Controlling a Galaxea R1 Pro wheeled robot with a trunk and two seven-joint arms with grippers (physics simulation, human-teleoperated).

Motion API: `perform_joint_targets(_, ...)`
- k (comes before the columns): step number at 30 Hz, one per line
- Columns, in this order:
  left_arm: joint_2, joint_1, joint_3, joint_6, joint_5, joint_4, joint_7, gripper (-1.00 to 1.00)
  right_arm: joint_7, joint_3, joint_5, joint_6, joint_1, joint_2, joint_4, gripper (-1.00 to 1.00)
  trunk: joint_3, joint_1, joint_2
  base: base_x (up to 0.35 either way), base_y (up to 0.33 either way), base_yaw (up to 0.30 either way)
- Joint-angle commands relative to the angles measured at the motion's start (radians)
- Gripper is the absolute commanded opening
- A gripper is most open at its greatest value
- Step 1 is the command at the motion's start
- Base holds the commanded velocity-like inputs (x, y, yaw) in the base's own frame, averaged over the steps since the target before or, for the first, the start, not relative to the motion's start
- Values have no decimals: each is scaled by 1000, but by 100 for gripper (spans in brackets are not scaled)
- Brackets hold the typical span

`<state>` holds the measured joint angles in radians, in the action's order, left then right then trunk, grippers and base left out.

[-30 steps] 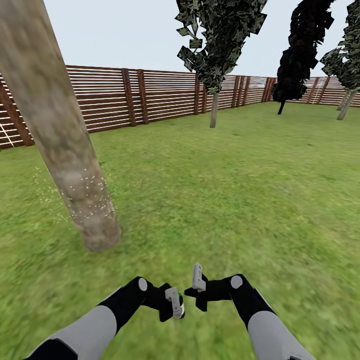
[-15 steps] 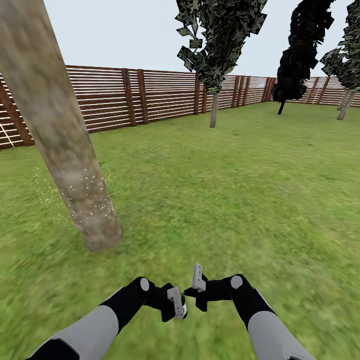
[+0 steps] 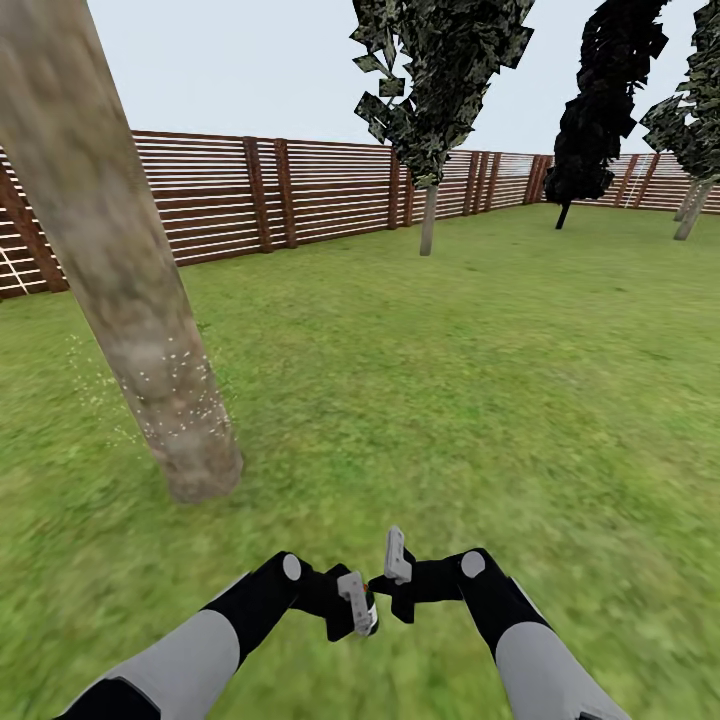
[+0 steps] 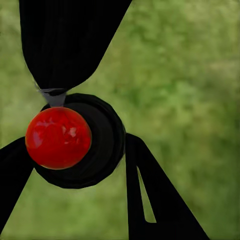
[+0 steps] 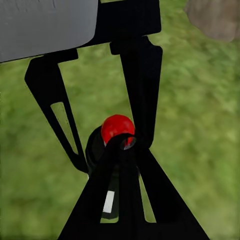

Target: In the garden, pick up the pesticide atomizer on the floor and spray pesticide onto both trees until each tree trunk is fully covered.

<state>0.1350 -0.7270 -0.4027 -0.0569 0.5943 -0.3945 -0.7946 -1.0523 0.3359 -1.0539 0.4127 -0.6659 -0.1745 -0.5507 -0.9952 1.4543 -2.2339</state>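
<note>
A thick mottled beige tree trunk (image 3: 150, 350) leans up the left of the head view, its lower part dotted with fine white specks. Low in front of me, my left gripper (image 3: 355, 603) is shut on the pesticide atomizer (image 3: 369, 601). The left wrist view shows the atomizer (image 4: 58, 137) as a round black body with a red ball on it, held between black fingers. My right gripper (image 3: 397, 562) hangs just beside it; in the right wrist view its fingers meet at a point (image 5: 121, 142) close to the atomizer's red ball (image 5: 117, 127). Grass floor (image 3: 450, 400) lies below.
A brown slatted fence (image 3: 300, 190) rings the lawn. A narrow tree with a thin grey trunk (image 3: 428, 215) stands near the fence, a black-foliaged tree (image 3: 600, 100) to its right, and another thin trunk (image 3: 695, 210) at the far right. Open grass stretches ahead and right.
My left gripper with the atomizer has drifted slightly right, closer to the right gripper. Nothing else has moved.
</note>
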Motion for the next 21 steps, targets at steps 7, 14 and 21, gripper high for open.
perform_joint_targets(7,-27,1,2,-3,2,16,0,-100,0,0,0,0,-1,0,0,-100,0,0,0,0,0,0)
perform_joint_targets(14,-305,84,2,-3,6,27,-1,-100,-1,-1,0,3,0,0,9,100,0,0,0,0,0,0)
perform_joint_targets(21,-385,135,191,-3,-201,137,313,-100,258,69,-3,6,17,114,93,100,0,0,0,0,0,0)
